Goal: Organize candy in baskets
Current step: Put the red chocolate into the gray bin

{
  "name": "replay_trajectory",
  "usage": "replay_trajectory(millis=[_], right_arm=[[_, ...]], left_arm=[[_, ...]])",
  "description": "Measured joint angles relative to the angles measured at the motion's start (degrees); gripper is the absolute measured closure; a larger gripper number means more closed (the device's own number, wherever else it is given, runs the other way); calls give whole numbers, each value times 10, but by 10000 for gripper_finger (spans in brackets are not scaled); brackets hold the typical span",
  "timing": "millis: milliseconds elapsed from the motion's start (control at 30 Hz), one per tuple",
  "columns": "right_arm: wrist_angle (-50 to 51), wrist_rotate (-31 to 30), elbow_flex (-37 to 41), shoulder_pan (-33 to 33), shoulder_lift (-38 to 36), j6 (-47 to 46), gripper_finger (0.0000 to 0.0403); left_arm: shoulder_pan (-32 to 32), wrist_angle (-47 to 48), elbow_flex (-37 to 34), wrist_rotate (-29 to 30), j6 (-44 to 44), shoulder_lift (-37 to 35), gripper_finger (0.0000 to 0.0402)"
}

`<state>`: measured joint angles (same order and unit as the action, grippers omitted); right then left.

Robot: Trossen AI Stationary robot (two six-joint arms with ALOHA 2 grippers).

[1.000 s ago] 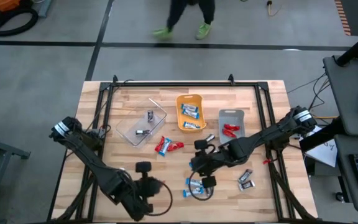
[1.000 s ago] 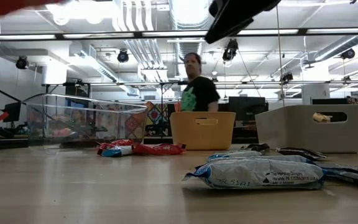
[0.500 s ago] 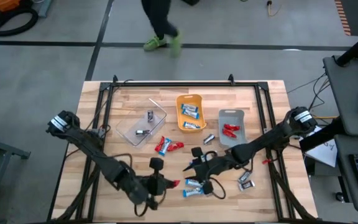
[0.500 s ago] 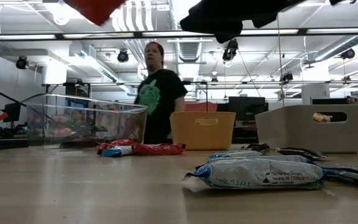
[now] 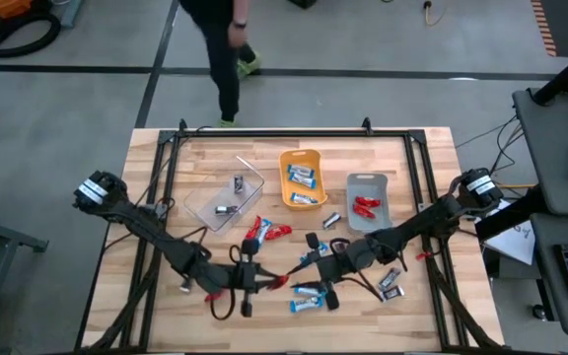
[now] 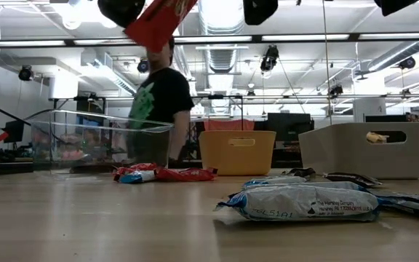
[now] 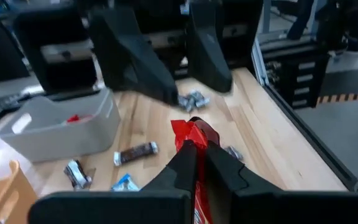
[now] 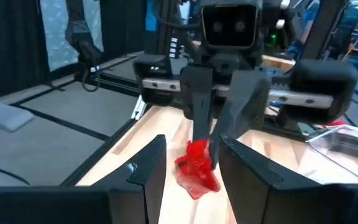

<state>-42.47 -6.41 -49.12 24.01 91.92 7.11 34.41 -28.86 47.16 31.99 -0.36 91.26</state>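
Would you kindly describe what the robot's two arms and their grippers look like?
Both arms are dark, slim and jointed, each with a white-marked cylindrical joint at its base. Black cables loop near the left gripper and the right gripper. Each gripper has two wedge-shaped black fingers under a boxy black body.

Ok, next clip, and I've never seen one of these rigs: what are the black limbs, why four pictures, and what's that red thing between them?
They are two robot arms at a wooden table, each ending in a two-finger gripper. One picture looks down from above, one looks level across the tabletop, and two come from cameras on the wrists. The left gripper is shut on a red candy, held above the table. The right gripper faces it with its fingers open on either side of the candy's far end. At the back stand a clear basket, an orange basket and a grey basket. Loose candy lies in front. A person walks behind.
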Motion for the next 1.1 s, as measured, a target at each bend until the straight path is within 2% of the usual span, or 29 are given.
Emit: replay_trajectory(millis=[467,800,933,1100], right_arm=[[2,-16,0,-8,0,-10,266],[3,0,0,-16,0,-5,271],[3,4,0,-17,0,-5,303],[3,3,0,-17,0,17,378]], left_arm=[[-8,-37,0,0,28,1,401],[-16,-51,0,4,28,1,401],[-21,-51,0,4,28,1,401],[-24,-50,0,2,28,1,401]])
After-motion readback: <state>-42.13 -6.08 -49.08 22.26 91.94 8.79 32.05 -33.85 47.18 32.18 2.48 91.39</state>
